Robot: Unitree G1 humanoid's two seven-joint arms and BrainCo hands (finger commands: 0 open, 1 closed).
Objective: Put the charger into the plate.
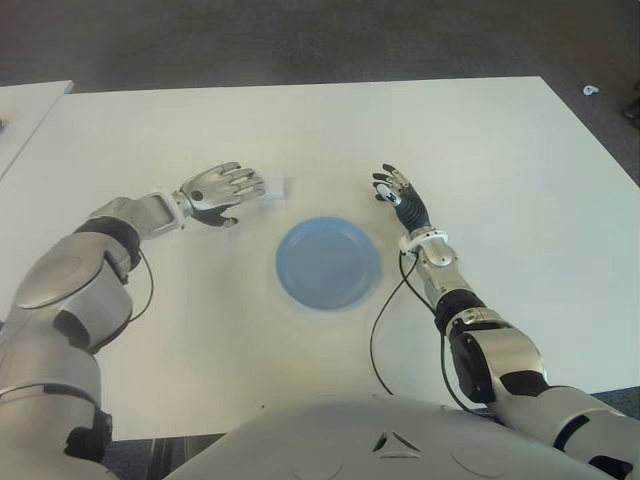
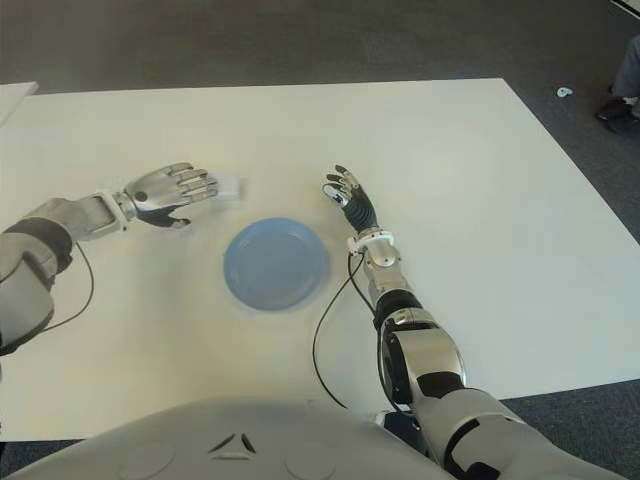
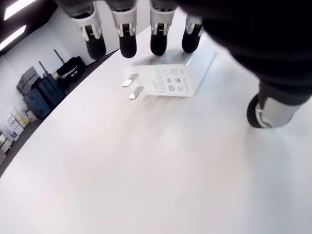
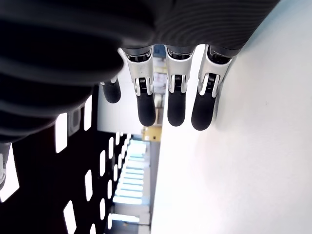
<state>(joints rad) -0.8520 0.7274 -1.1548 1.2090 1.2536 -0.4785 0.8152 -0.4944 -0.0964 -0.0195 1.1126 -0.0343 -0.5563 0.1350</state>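
A white charger (image 3: 171, 81) with two metal prongs lies flat on the white table (image 1: 500, 160), just left of and beyond the blue plate (image 1: 328, 264). My left hand (image 1: 222, 190) hovers over the charger's near end with its fingers (image 3: 127, 46) spread and holding nothing; the thumb (image 3: 265, 109) stands apart from the charger. In the eye views the charger (image 1: 276, 186) peeks out past the fingertips. My right hand (image 1: 395, 190) shows beside the plate on its right, fingers (image 4: 176, 109) extended and empty.
A second white table (image 1: 25, 110) edge stands at the far left. Dark carpet lies beyond the table, with a small white object (image 1: 591, 90) on it at the far right. A black cable (image 1: 385, 330) loops off my right forearm.
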